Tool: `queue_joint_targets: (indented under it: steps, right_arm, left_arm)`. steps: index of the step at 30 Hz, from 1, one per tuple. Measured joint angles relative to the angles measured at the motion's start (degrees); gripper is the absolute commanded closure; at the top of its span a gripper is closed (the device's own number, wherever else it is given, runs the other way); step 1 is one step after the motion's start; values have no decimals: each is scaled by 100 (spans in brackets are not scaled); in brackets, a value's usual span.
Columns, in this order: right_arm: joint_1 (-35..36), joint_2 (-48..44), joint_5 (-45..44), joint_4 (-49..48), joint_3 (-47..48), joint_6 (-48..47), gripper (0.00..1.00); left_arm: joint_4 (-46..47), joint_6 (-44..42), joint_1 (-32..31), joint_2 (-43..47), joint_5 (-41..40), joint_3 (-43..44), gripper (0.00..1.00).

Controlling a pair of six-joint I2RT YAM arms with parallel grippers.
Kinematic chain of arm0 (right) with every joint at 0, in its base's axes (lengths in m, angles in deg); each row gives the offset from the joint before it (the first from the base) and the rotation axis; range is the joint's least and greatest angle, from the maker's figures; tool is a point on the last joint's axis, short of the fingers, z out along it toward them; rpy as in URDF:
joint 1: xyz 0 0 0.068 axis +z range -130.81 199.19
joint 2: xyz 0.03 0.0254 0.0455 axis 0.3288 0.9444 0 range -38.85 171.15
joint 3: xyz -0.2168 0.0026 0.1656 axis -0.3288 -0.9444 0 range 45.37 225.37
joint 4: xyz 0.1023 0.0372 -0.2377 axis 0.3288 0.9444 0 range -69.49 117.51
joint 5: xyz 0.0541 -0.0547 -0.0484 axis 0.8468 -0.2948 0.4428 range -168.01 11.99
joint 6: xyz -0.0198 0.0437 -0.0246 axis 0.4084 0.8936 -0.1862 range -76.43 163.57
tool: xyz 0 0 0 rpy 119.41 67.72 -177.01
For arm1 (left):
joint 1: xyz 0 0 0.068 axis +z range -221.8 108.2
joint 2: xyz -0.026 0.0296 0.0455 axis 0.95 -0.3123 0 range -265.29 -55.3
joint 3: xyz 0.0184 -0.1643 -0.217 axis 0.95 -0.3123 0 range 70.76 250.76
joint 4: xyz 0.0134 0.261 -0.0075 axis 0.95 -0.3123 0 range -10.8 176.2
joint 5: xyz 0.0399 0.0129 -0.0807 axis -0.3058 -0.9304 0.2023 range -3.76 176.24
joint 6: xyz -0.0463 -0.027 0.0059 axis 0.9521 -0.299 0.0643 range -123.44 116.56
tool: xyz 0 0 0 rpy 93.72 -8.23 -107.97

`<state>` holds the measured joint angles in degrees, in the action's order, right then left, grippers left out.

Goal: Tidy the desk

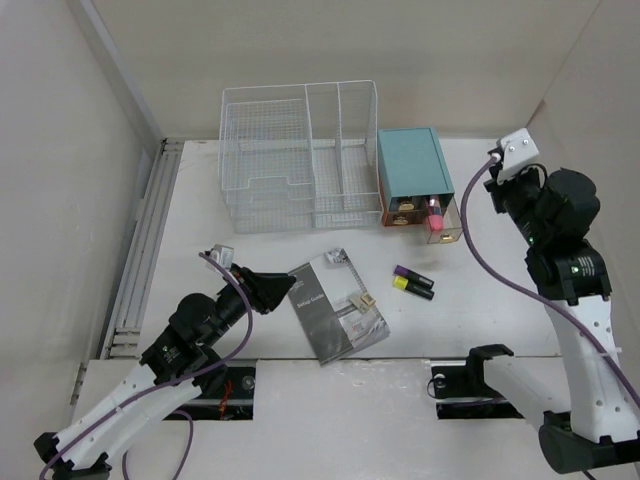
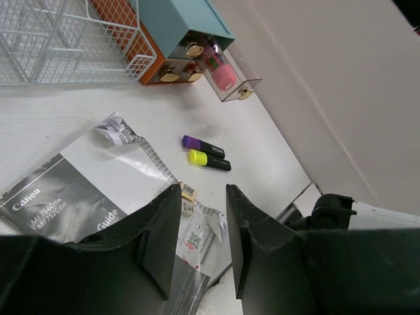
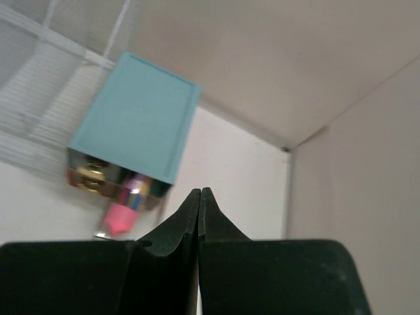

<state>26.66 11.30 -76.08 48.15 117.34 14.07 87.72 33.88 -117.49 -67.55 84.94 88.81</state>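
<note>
White and matte, the counter spreads from the arms' bases at the near edge to the back wall, with two rectangular cutouts along that near edge. At the back stands a wire rack. Just beside the rack's right side sits a teal box with orange drawer fronts. One clear drawer stands open at the box's front right, and a pink highlighter lies in it.

Near the middle a grey booklet lies flat and askew (its cover reads Canon). To its right, apart from it, a purple highlighter and a yellow highlighter lie side by side, close together.

The left jaws are raised at the booklet's left edge, released, with a narrow gap between them and nothing in it. In the left wrist view the booklet's pages show through that gap. The right jaws are clenched tight on nothing, raised at the right side of the counter. The right wrist view shows the teal box and its open drawer beyond them.
</note>
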Motion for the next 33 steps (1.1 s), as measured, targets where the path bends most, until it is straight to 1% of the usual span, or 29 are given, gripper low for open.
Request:
queue_joint_targets:
  steps: [2,7,10,13,18,24,33]
  right_arm:
    - [-55,72,177,39,-175,538,100]
    - [-343,105,525,295,-1364,1934,100]
    - [-551,221,793,544,-1749,2522,100]
    - [-833,273,1231,461,-1998,2944,100]
    - [-1228,444,1851,330,-2323,3377,100]
    - [-1303,1248,2103,-26,-2330,3556,100]
    - [-1307,2175,2286,-1504,-2450,3965,100]
  left_arm:
    - [13,-2,0,4,0,0,70]
    - [11,-2,0,125,0,0,70]
    - [2,0,0,262,-2,0,70]
    - [-4,-2,0,317,-4,0,70]
    - [-13,-2,0,354,-7,0,70]
    - [-15,-2,0,354,-4,0,70]
    - [-17,-2,0,339,-7,0,70]
